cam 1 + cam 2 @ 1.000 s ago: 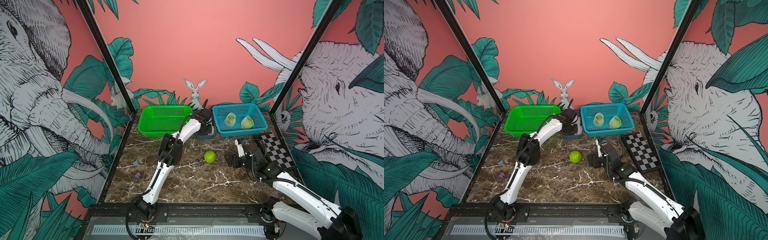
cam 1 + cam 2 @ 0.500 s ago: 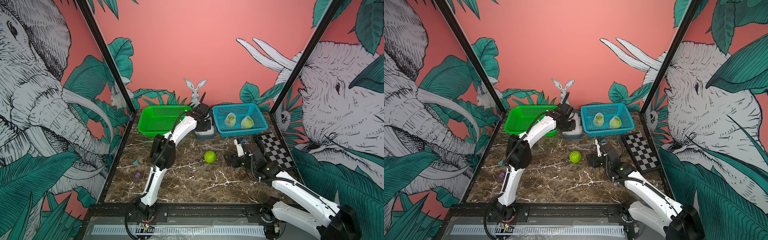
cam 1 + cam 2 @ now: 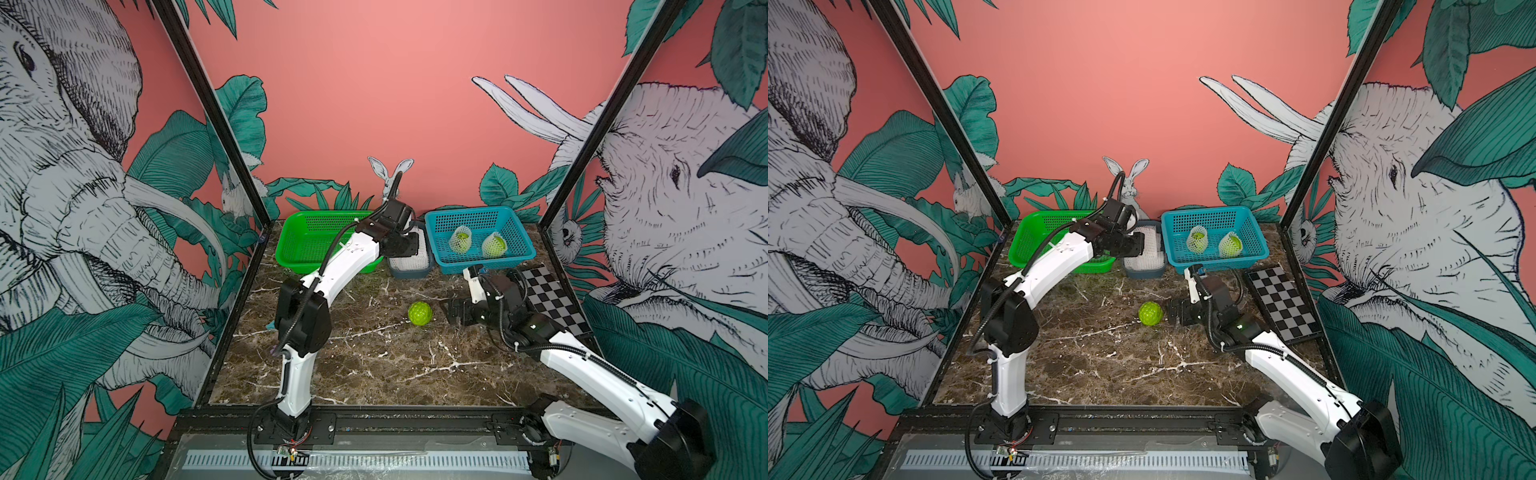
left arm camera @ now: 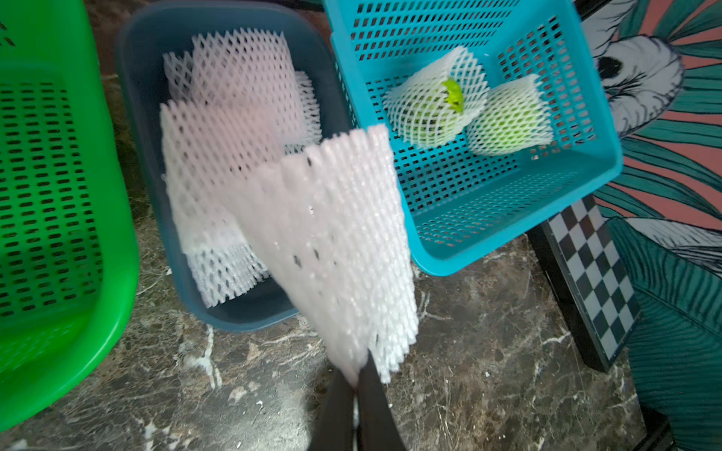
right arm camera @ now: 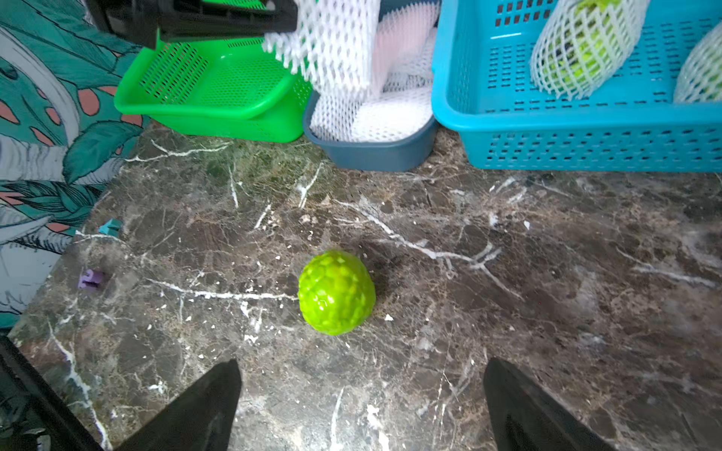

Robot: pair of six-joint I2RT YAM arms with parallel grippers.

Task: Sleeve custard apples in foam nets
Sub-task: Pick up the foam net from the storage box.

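Observation:
A bare green custard apple lies on the marble table. In the right wrist view this custard apple sits just ahead of my open right gripper, apart from both fingers. My left gripper is shut on the edge of a white foam net, which hangs above the grey tub of spare foam nets. Two netted custard apples lie in the blue basket.
A green basket stands left of the grey tub at the back. A checkerboard lies beside my right arm. Small purple and teal bits lie near the left wall.
My left arm has pulled back and up from the tub, lifting one foam net with it. My right gripper's jaws have spread wider; the bare fruit has stayed in place.

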